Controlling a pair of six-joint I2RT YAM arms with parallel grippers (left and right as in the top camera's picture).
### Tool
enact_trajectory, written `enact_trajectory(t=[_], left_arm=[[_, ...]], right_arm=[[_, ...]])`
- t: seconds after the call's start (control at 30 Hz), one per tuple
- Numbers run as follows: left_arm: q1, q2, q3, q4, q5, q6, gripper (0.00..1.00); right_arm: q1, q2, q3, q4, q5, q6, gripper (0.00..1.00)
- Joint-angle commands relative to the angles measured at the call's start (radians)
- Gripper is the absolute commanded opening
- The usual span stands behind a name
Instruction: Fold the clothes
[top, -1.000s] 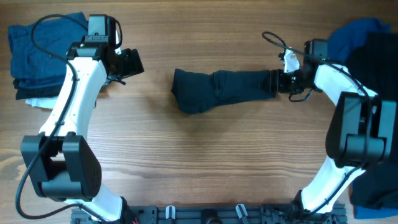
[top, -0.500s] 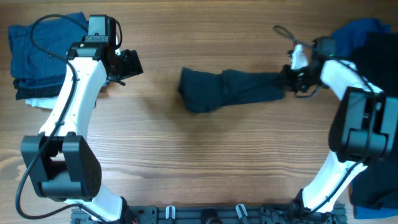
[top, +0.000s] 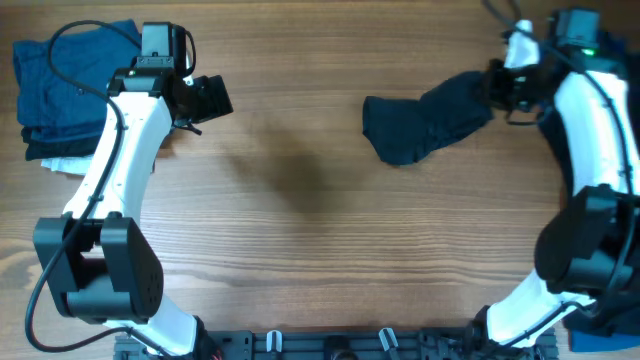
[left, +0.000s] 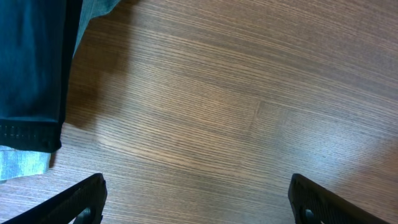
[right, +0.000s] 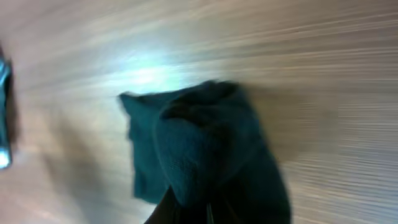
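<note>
Right hand (top: 496, 89), clamped on shirt (top: 415, 128) end

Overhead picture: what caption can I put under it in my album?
Right pincer grips a dark navy shirt over the wooden table; left pincer hangs open, empty.

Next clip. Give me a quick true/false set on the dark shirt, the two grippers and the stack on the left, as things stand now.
1. The right gripper is shut on one end of the dark shirt. True.
2. The left gripper holds the other end of that shirt. False: its jaws stand open and empty over the bare table, well apart from the shirt.
3. A stack of blue clothes lies on the left side, beside the left arm. True.
4. The dark shirt lies spread flat and smooth. False: it is bunched up, trailing from the right gripper's hold.
</note>
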Motion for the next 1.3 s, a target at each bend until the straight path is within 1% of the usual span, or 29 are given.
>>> enact_trajectory(t=[0.0,0.1,0.2,0.23,0.37,0.43,0.57,0.63,0.7,0.73,0.77,0.8,0.83,0.9,0.93,0.97,1.0,1.03,1.07,1.1,1.13,1.2,1.27], left_arm=[[0.002,-0.003,0.003,0.008,-0.007,0.002,0.94],[0.002,-0.003,0.003,0.011,-0.005,0.002,0.95],[0.002,-0.003,0.003,0.012,-0.005,0.002,0.98],[0.002,-0.003,0.003,0.011,-0.005,0.002,0.98],[0.002,-0.003,0.003,0.01,-0.005,0.002,0.99],[0.002,-0.003,0.003,0.01,-0.005,0.002,0.99],[0.002,-0.003,0.003,0.015,0.018,-0.002,0.98],[0.002,-0.003,0.003,0.035,0.089,-0.001,0.97],[0.002,-0.003,0.003,0.06,0.136,-0.001,0.96],[0.002,-0.003,0.003,0.078,0.166,-0.001,0.95],[0.002,-0.003,0.003,0.088,0.192,-0.002,0.94],[0.002,-0.003,0.003,0.098,0.228,-0.002,0.93],[-0.001,-0.003,0.003,0.109,0.274,-0.002,0.91],[-0.016,-0.002,0.003,0.142,0.344,-0.002,0.81],[-0.028,0.0,0.003,0.163,0.364,-0.002,0.7],[-0.053,0.008,0.003,0.203,0.385,-0.002,0.44],[-0.079,0.021,0.003,0.237,0.402,-0.002,0.19],[-0.114,0.042,0.003,0.282,0.44,-0.002,0.1],[-0.146,0.066,0.003,0.322,0.484,-0.002,0.07],[-0.177,0.088,0.003,0.36,0.531,-0.002,0.06],[-0.211,0.113,0.003,0.402,0.576,-0.002,0.07],[-0.304,0.187,0.003,0.542,0.683,-0.011,0.1],[-0.362,0.234,0.003,0.62,0.702,-0.059,0.11]], right_arm=[[0.127,-0.014,0.014,0.004,0.108,0.095,0.04],[0.24,-0.006,0.014,0.021,0.197,0.171,0.06],[0.321,0.024,0.013,0.047,0.257,0.174,0.08],[0.359,0.063,0.012,0.064,0.311,0.176,0.08],[0.399,0.188,0.012,0.122,0.364,0.177,0.07],[0.4,0.248,0.012,0.129,0.323,0.202,0.07],[0.4,0.263,0.014,0.127,0.197,0.184,0.1],[0.385,0.225,0.035,0.115,0.027,0.039,0.11],[0.367,0.174,0.046,0.108,-0.124,-0.041,0.21],[0.348,0.128,0.046,0.109,-0.194,-0.064,0.4],[0.335,0.098,0.046,0.105,-0.192,-0.06,0.66],[0.318,0.068,0.046,0.095,-0.167,-0.058,0.84],[0.3,0.043,0.046,0.083,-0.134,-0.05,0.89],[0.259,0.002,0.046,0.05,-0.023,-0.033,0.93],[0.24,-0.008,0.046,0.032,0.023,-0.026,0.94],[0.205,-0.016,0.046,0.003,0.106,0.016,0.95],[0.175,-0.016,0.046,-0.019,0.15,0.038,0.99],[0.133,-0.014,0.044,-0.039,0.172,0.042,1.0],[0.103,-0.012,0.042,-0.046,0.173,0.042,1.0],[0.075,-0.012,0.039,-0.048,0.173,0.042,1.0],[0.045,-0.012,0.036,-0.051,0.173,0.042,1.0],[-0.013,-0.012,0.023,-0.052,0.174,0.035,1.0],[-0.04,-0.012,0.022,-0.048,0.174,0.034,1.0]])
